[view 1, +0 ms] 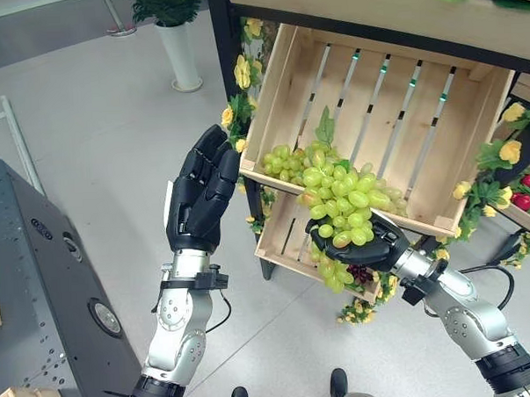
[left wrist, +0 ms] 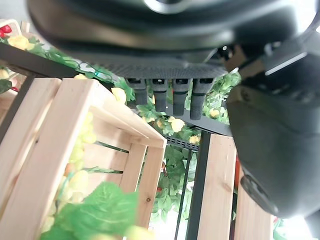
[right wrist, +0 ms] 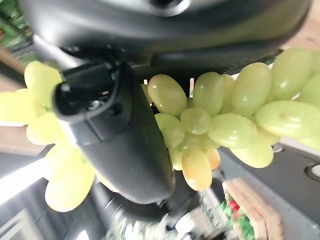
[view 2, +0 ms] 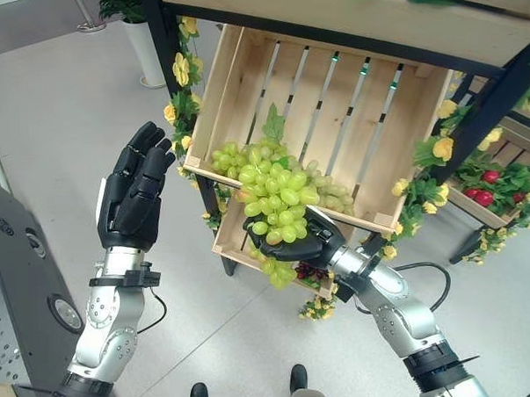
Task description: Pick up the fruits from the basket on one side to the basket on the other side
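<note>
Cupping a bunch of pale green grapes [view 1: 343,214] from below, the right hand [view 1: 373,249] has its dark fingers curled round the fruit just in front of the lower front edge of the tilted pale wooden slatted crate [view 1: 393,105]; some grapes hang beneath the palm, and more green grapes [view 1: 290,162] lie against the crate's near left corner beside a green leaf [view 1: 325,127]. A second wooden crate [view 1: 289,241] sits lower, partly behind the held bunch. The left hand [view 1: 199,197] is raised beside the crate's left edge, fingers straight and together, holding nothing. Yellow artificial flowers [view 1: 242,72] run along the black stand frame [view 1: 222,51]
</note>
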`<state>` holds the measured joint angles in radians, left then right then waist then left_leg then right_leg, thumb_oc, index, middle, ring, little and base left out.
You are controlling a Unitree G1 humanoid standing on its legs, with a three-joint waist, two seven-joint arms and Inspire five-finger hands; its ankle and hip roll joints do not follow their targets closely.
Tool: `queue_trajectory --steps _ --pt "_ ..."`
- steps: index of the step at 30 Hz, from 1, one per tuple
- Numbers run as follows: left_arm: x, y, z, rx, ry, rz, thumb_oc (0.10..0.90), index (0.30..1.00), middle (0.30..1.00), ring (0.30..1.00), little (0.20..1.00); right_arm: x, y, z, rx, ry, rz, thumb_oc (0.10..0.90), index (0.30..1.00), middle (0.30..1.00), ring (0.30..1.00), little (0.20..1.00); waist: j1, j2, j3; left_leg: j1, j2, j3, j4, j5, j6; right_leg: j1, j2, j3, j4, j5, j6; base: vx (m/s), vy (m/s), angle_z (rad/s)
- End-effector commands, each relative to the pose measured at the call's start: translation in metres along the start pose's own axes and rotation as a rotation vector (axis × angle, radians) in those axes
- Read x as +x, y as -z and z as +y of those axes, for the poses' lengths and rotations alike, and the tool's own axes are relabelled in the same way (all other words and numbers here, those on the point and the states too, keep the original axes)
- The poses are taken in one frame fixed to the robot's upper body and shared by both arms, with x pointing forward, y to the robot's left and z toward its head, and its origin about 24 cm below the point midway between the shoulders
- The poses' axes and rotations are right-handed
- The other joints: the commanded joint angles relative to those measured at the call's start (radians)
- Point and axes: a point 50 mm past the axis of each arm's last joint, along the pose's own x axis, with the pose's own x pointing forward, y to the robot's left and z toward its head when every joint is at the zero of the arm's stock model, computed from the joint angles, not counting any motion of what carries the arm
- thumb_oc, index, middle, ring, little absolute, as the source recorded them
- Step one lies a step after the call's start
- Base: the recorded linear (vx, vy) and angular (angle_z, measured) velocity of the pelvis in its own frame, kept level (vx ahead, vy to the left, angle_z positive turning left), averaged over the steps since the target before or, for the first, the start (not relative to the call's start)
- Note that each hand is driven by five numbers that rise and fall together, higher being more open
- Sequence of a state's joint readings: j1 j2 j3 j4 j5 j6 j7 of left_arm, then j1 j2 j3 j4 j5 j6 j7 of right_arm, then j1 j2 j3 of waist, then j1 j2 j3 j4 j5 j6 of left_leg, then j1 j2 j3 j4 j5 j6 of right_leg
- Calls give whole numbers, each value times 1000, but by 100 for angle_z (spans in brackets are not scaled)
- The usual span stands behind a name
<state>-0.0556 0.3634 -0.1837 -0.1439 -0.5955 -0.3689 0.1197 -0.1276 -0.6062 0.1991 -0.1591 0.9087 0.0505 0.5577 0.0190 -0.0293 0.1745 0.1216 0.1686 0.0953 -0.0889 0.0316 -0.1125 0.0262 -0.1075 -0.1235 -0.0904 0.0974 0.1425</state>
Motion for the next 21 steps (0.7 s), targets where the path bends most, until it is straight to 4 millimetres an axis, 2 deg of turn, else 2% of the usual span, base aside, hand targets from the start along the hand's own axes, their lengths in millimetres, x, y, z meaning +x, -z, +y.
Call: queue_trajectory --steps 1,6,10,15,21 --pt "25 -38 -12 21 100 -241 800 900 900 900 900 24 -85 29 -69 -288 -468 400 300 300 300 300 6 -49 -125 -77 -56 -36 2 -8 65 31 -21 -2 3 -37 -40 15 -11 10" --pt "29 -37 -14 16 103 -220 800 900 900 900 900 29 -107 34 -65 -274 -583 400 300 300 300 300 5 -41 -136 -77 -52 -50 2 -10 58 37 -25 -8 3 -45 -39 53 19 11" --pt "29 -36 -14 14 95 -201 800 900 900 900 900 30 -112 31 -155 -188 -577 400 300 300 300 300 4 -39 -145 -75 -54 -50 2 -16 58 37 -31 -5 3 -46 -36 60 40 4" --pt "30 -34 -13 26 85 -182 800 900 900 900 900 31 -121 18 -287 -109 -516 400 300 300 300 300 3 -43 -149 -70 -56 -43 2 -14 60 37 -40 -2 3 -40 -31 36 36 0" --pt "29 -31 -9 35 81 -163 800 900 900 900 900 27 -139 -13 -605 155 -446 400 300 300 300 300 8 -53 -152 -60 -56 -42 2 -20 61 47 -46 -8 3 -38 -26 21 8 0"
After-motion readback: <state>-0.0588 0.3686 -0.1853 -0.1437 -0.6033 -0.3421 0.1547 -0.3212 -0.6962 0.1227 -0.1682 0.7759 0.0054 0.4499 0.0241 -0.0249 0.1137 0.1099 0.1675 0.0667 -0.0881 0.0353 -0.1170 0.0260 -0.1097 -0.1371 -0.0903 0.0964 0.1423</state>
